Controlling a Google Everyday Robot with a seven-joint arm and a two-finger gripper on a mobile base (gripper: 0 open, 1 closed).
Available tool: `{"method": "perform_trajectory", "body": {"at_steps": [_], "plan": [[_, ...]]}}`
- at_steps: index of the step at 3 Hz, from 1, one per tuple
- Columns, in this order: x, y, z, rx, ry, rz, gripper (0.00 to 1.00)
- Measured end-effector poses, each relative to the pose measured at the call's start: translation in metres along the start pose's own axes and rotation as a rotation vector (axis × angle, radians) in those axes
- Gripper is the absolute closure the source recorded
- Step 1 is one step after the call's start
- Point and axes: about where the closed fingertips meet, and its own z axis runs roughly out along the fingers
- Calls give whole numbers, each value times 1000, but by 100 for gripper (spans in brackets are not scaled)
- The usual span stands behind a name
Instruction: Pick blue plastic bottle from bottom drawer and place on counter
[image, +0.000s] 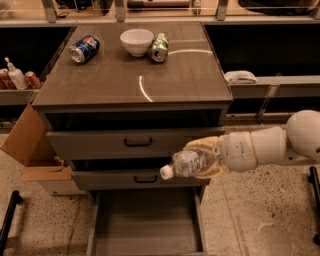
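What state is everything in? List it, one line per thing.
blue plastic bottle: capped, lying sideways in the gripper, above the bottom drawer
gripper: shut on the bottle, in front of the middle drawer
bottom drawer: pulled open
blue soda can: on its side on the counter
green can: on its side
bowl: upright
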Motion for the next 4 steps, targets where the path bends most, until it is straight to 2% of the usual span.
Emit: {"method": "perform_trajectory", "body": {"at_steps": [1,2,3,4], "plan": [[-11,-43,-26,15,-5,-50,100],[-15,-135,-60,1,26,-116,100],[-15,-135,-60,1,26,-116,100],[-13,-160,-58,4,6,-91,100]]}}
